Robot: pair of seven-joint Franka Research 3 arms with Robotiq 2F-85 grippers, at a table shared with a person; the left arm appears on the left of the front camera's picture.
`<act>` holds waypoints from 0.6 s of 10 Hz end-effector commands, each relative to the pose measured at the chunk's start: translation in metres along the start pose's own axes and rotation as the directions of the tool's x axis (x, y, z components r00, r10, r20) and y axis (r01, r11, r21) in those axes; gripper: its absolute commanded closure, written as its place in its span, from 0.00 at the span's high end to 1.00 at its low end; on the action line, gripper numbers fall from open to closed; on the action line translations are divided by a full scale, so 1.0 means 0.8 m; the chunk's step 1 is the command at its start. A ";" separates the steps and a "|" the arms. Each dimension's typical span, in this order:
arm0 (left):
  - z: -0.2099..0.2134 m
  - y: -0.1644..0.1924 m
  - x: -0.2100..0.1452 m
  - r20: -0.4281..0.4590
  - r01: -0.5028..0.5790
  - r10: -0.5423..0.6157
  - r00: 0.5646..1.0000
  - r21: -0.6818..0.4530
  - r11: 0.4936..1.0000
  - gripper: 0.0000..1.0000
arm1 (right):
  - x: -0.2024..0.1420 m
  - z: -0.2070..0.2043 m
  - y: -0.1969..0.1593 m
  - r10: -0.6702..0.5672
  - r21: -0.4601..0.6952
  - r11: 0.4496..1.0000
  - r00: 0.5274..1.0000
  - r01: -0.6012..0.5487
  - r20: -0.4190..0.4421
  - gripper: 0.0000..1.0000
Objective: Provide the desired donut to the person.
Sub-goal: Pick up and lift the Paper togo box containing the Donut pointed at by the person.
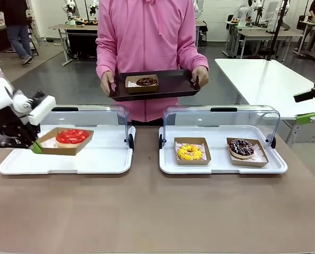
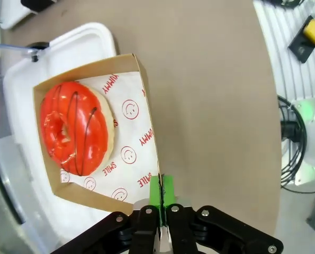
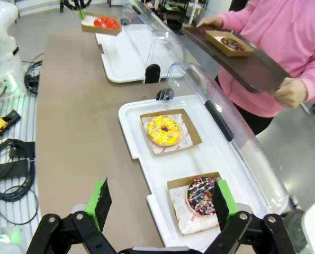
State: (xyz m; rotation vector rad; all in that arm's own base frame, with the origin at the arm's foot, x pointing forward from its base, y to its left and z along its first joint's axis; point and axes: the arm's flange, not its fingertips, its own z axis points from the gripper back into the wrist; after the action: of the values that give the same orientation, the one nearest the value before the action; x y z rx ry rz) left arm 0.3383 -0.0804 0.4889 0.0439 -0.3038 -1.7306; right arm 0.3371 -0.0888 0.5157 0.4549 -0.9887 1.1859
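Grip first: the left tool (image 2: 161, 186) is closed, its green pads (image 2: 155, 189) pinching one thin wall of the box (image 2: 88, 70) near a corner, so it is holding the box and not the donut itself. The red donut (image 2: 88, 132) lies inside on printed paper, at about 11 o'clock from the tool in the left wrist view and at 3 o'clock from it in the front view. The box extends away from the pinched wall, so most of its weight hangs beyond the grip and it may tilt, I think.

The relation which matters is the way to the person (image 1: 146, 37). The dark tray (image 1: 176, 84) in the person's hands is at about 2 o'clock from the box in the front view, across the counter (image 1: 146, 211). It already carries a chocolate donut (image 1: 146, 81), and bare space is at 3 o'clock of that. The left tool is much nearer; the right tool (image 3: 161, 198) stands wide open and holds nothing, far off at the 3 o'clock edge, above the yellow donut (image 3: 164, 130) and the sprinkled donut (image 3: 202, 196).

The box bottom is not touching the white tray (image 1: 67, 164): it is lifted clear of it. The left arm is cut off at the edge
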 end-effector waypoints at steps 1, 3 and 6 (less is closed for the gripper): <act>0.041 -0.036 0.009 -0.031 0.034 -0.030 0.999 0.142 0.989 0.00 | 0.000 -0.002 -0.002 0.013 -0.002 1.000 1.000 -0.013 0.020 1.00; 0.081 -0.045 0.013 -0.048 0.047 -0.036 0.998 0.273 0.961 0.00 | 0.000 -0.002 -0.002 0.013 -0.002 1.000 1.000 -0.013 0.020 1.00; 0.081 -0.006 0.004 0.058 0.075 -0.079 0.995 0.064 0.995 0.00 | 0.000 -0.002 -0.002 0.013 -0.002 1.000 1.000 -0.013 0.020 1.00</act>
State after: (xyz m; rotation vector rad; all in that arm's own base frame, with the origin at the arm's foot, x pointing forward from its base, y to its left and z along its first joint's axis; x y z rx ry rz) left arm 0.2973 -0.0715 0.5637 0.1970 -0.5002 -1.7551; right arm 0.3370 -0.0888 0.5159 0.4544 -0.9892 1.1861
